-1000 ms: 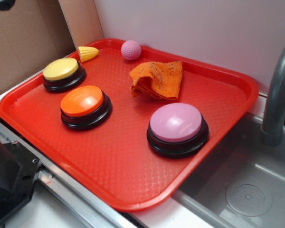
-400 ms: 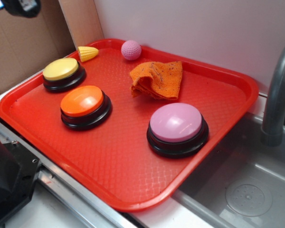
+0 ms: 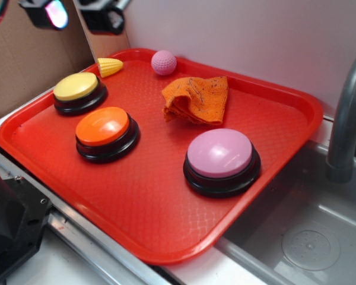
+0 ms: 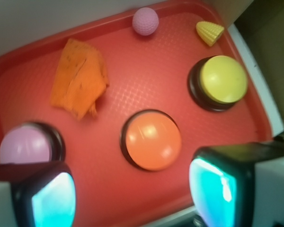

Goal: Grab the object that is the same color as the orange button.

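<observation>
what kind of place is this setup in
Probably a toy kitchen used as a robot test bench: a grey faucet stands over a plastic sink, a red tray holds buttons and toys beside it, and cardboard backs the scene.

Pincer (image 4: 132, 189): two black blocky fingers (image 4: 227, 184), glowing cyan pads, white housing at outer edges.

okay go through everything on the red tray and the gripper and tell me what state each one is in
orange cloth: crumpled, lying on the tray, not gripped.
orange button: upright, untouched.
yellow button: upright, untouched.
pink button: upright, untouched.
pink ball: resting near the far rim.
toy corn: lying on its side.
red tray: flat.
gripper: open, empty, above the tray.
</observation>
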Available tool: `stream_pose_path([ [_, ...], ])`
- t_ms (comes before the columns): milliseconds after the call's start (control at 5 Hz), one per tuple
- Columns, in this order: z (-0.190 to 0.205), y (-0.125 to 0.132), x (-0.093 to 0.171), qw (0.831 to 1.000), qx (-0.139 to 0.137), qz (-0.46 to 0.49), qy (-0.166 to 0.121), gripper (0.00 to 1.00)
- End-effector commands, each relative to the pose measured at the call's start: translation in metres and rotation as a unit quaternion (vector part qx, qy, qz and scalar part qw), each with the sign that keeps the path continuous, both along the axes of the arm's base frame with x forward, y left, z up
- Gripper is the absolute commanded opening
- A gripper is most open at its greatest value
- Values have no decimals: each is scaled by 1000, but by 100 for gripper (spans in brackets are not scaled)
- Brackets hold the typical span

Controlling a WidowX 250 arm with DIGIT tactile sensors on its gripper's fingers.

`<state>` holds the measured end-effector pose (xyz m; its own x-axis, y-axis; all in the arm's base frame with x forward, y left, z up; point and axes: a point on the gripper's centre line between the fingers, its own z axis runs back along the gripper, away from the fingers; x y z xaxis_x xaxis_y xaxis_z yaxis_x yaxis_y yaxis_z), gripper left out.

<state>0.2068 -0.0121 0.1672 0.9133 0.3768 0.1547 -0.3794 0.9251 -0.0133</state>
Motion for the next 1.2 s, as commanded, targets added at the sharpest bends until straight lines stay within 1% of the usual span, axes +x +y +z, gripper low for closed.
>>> stream_pose_path([
  [0,-45,6,55,991,-32,127,5,100],
  [200,-72,6,73,986,-57,157,4,100],
  [400,-91,12,82,984,-100,148,-21,100],
  [600,-106,11,92,989,-76,126,-19,100],
  [800,-119,8,100,992,-94,82,-22,100],
  [1000,-124,4,107,995,-85,51,-30,100],
])
